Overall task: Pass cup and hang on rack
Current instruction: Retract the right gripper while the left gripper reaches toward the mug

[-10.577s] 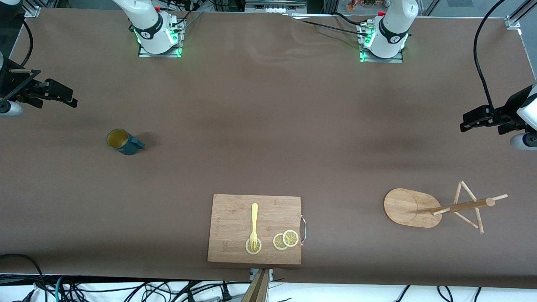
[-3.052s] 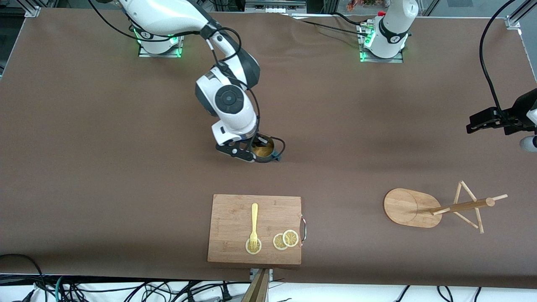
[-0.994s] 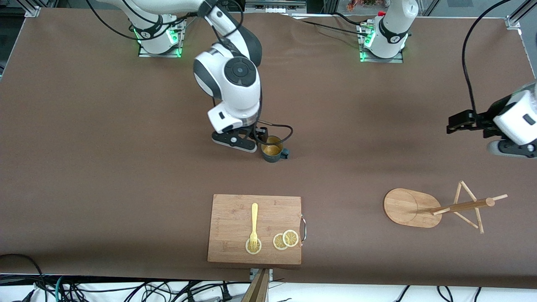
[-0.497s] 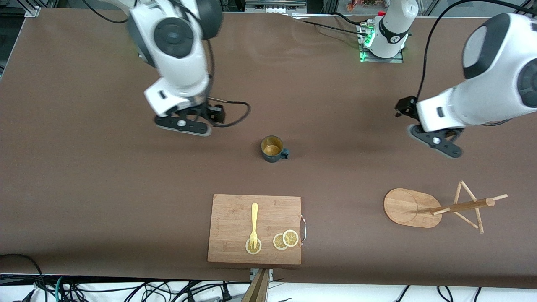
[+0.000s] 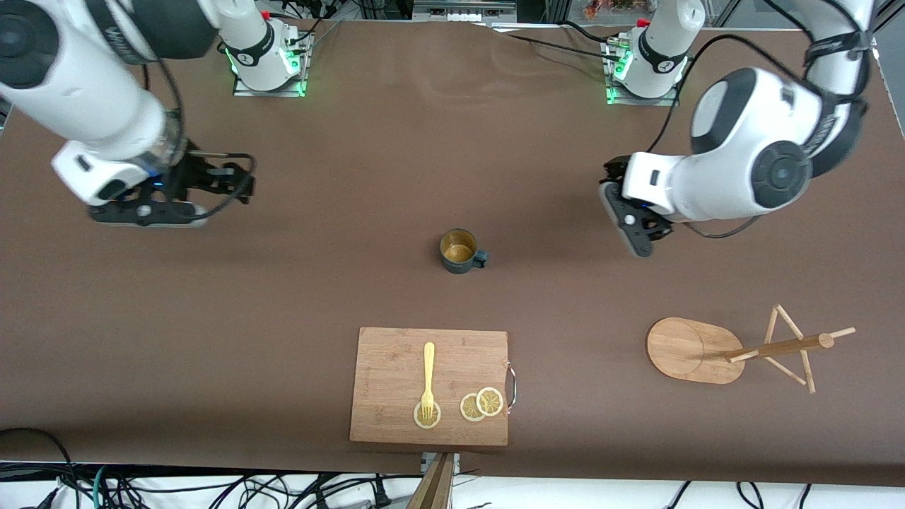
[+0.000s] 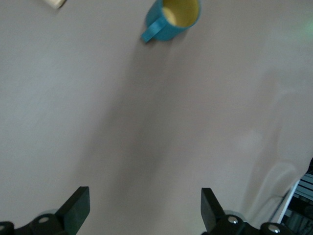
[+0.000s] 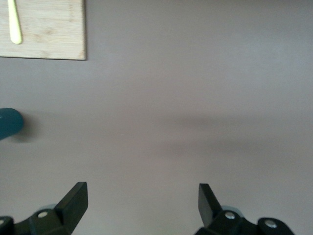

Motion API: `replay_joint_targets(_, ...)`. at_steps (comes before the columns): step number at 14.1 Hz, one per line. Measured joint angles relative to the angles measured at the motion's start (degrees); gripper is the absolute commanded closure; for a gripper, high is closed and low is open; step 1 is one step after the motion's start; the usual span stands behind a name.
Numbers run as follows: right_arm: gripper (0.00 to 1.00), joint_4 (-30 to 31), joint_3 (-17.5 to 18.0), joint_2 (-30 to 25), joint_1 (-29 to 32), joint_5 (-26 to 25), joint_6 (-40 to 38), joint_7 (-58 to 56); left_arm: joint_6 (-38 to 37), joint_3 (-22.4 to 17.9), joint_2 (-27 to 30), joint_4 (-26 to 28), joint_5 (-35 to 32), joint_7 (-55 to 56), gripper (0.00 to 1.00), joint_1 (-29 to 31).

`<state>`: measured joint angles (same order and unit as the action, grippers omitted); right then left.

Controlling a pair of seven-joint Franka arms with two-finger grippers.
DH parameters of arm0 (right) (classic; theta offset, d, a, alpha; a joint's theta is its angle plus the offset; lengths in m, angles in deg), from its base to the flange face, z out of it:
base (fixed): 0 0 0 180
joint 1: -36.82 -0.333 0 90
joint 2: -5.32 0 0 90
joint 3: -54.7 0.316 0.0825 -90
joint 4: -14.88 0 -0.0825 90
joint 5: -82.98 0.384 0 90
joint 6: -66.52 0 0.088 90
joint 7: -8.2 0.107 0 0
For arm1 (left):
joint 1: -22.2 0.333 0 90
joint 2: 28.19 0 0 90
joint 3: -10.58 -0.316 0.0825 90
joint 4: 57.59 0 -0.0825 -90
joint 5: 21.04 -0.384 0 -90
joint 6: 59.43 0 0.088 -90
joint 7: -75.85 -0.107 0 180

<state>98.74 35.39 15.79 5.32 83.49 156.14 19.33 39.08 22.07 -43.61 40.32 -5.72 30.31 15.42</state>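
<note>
The dark teal cup [image 5: 459, 252] stands upright in the middle of the table, ochre inside showing, its handle toward the left arm's end. No gripper touches it. It shows in the left wrist view [image 6: 173, 17] and as a sliver in the right wrist view [image 7: 7, 123]. My left gripper [image 5: 634, 227] is open and empty over bare table, between the cup and the left arm's end. My right gripper [image 5: 145, 211] is open and empty over the table near the right arm's end. The bamboo rack [image 5: 696, 350] sits nearer the front camera at the left arm's end.
A bamboo cutting board [image 5: 429, 385] lies nearer the front camera than the cup, with a yellow fork [image 5: 428, 378] and lemon slices [image 5: 481, 404] on it. Its corner shows in the right wrist view [image 7: 44, 29]. Cables hang off the table's front edge.
The right gripper has left the cup standing mid-table and swung away to the right arm's end. The left arm has swung in from its end of the table toward the cup.
</note>
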Motion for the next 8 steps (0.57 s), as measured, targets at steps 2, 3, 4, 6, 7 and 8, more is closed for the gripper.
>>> replay_joint_targets(2, 0.0, 0.8, -4.51, -1.51, 0.08, 0.03, 0.01, -7.11, 7.81, 0.72, -0.78, 4.94, 5.62, -8.86, 0.0, -0.03)
replay_joint_targets(3, 0.0, 1.14, -6.54, -2.13, 0.1, 0.03, 0.05, -10.13, 12.1, 0.68, -1.49, 7.28, 8.02, -13.91, 0.0, 0.02)
replay_joint_targets(4, 0.0, 1.63, -8.32, -2.63, 0.12, 0.05, 0.29, -12.83, 16.27, 0.63, -2.31, 9.47, 10.36, -18.73, 0.0, 0.11)
replay_joint_targets(6, 0.0, 3.63, -11.34, -3.3, 0.14, 0.13, 3.23, -18.62, 23.18, 0.6, -4.26, 12.86, 16.4, -28.18, 0.0, 0.23)
replay_joint_targets(7, 0.0, 4.88, -12.26, -3.5, 0.15, 0.2, 5.26, -20.73, 25.73, 0.65, -5.33, 13.85, 20.04, -33.18, 0.0, 0.23)
replay_joint_targets(8, 0.0, 5.77, -12.71, -3.57, 0.15, 0.25, 6.57, -21.86, 27.74, 0.79, -6.41, 14.45, 23.8, -38.17, 0.0, 0.21)
